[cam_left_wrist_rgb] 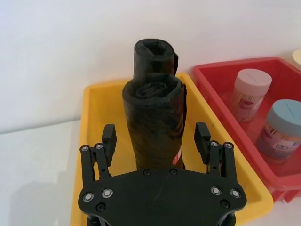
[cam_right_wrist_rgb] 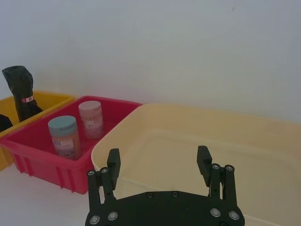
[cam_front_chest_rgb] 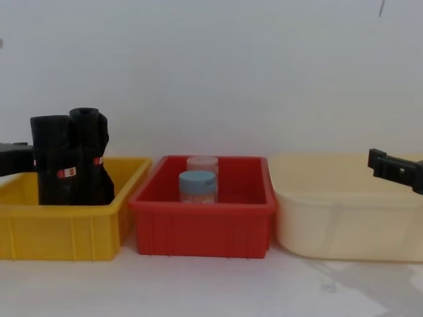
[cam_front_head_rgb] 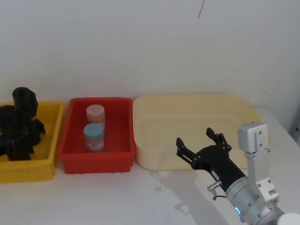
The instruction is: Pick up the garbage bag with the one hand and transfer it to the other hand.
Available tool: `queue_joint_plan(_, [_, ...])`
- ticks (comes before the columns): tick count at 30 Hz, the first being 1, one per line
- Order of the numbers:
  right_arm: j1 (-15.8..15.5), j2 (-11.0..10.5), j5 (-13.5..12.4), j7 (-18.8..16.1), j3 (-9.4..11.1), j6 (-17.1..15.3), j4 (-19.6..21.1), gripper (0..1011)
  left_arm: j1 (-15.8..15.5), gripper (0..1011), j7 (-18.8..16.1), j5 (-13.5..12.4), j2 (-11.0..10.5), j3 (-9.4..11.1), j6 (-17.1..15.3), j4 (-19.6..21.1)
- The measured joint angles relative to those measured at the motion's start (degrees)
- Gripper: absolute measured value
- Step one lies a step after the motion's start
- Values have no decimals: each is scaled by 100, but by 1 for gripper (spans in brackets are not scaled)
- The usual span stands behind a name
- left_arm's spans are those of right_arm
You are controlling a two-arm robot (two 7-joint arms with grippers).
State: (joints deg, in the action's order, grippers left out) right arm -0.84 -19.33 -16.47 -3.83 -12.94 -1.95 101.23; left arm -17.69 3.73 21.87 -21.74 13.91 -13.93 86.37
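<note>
The garbage bag (cam_left_wrist_rgb: 153, 117) is a black roll standing upright in the yellow bin (cam_left_wrist_rgb: 96, 110), with a red-and-white label band low on its side (cam_front_chest_rgb: 66, 173). My left gripper (cam_left_wrist_rgb: 155, 135) is open and straddles the garbage bag. Its fingers (cam_left_wrist_rgb: 109, 139) stand on either side with small gaps to the plastic. A second black roll (cam_left_wrist_rgb: 155, 56) with a red mark stands just behind it. Far to the right, my right gripper (cam_front_head_rgb: 195, 137) hangs open and empty above the near rim of the cream bin (cam_front_head_rgb: 154, 154).
A red bin (cam_front_head_rgb: 75, 140) sits between the yellow and cream bins. It holds a pink-lidded jar (cam_front_head_rgb: 95, 114) and a blue-lidded jar (cam_front_head_rgb: 93, 136). A white wall stands close behind all three bins. Bare white table lies in front of them.
</note>
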Motion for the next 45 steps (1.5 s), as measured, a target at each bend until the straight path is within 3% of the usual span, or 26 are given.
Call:
queue_joint_plan(7, [0, 0, 0, 0, 0, 0, 0, 1001, -119, 962, 26, -81, 39, 42, 49, -108])
queue_joint_plan(23, [0, 0, 0, 0, 0, 0, 0, 1001, -230, 533, 54, -161, 81, 77, 95, -212])
queue_joint_plan(35, [0, 0, 0, 0, 0, 0, 0, 1001, -231, 453, 187, -150, 34, 31, 30, 125])
queue_joint_plan(45, [0, 0, 0, 0, 0, 0, 0, 1001, -484, 407, 394, -69, -22, -28, -229, 651])
